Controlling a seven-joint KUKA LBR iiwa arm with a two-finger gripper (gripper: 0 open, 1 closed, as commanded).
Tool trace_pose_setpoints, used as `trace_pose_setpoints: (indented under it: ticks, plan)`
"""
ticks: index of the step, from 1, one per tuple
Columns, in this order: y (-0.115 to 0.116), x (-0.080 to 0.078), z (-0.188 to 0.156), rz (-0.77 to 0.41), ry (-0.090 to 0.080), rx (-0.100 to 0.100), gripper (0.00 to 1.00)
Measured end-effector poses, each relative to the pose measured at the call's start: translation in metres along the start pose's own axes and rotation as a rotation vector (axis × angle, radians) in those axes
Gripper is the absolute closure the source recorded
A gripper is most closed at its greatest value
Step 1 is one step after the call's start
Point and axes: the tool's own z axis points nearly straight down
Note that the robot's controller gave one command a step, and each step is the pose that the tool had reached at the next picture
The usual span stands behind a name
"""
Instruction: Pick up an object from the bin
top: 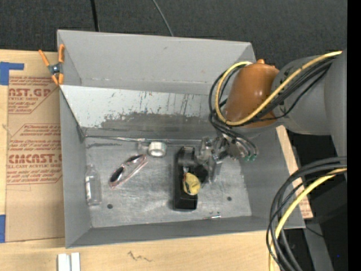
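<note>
grey metal bin [141, 97] | tool [210, 158] just beside black block [183, 199] with yellow piece [192, 183] | grip: cannot tell

Grey arm [324, 97], orange cover [251, 92], yellow cables [216, 95], metallic hand [211, 158].

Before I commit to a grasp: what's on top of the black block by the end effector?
A small yellow lump sits on the black block, toward its right edge. The end effector overlaps the block's upper right, hiding that part.
</note>
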Motion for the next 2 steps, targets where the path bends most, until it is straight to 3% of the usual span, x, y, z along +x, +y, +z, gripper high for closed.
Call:
trace_pose_setpoints:
  ticks: [1,2]
  plan:
    - [0.000,0.000,0.000,0.000,0.000,0.000,1.00]
    - [-0.013,0.011,-0.054,0.005,0.007,-0.003,1.00]
